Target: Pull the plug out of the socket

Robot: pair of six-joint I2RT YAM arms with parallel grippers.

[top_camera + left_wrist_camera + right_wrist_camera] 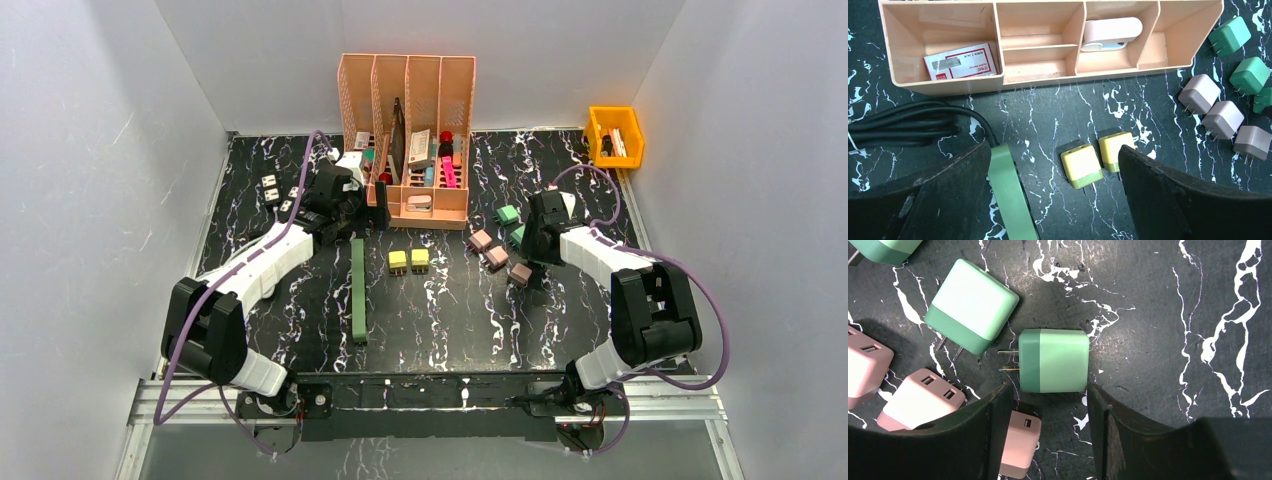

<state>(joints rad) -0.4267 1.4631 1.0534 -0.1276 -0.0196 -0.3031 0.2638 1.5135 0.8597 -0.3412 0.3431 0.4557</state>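
Green square plastic plug point(1053, 360) lies just ahead of the right gripper point(1048, 399), fingers parted; the left gripper point(1054, 154), spread wide, frames two yellow cube plugs point(1081, 166).

Pincer point(1054, 149) spread wide — green strip point(1008, 195) and two yellow plugs point(1081, 166) lie between.

The top camera looked down over the whole surface point(440, 320); both wrist cameras faced down, close, sharing the green plugs point(1248, 75).

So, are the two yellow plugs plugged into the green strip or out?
Out. Both yellow plugs lie on the table, apart from the green strip, prongs bare.
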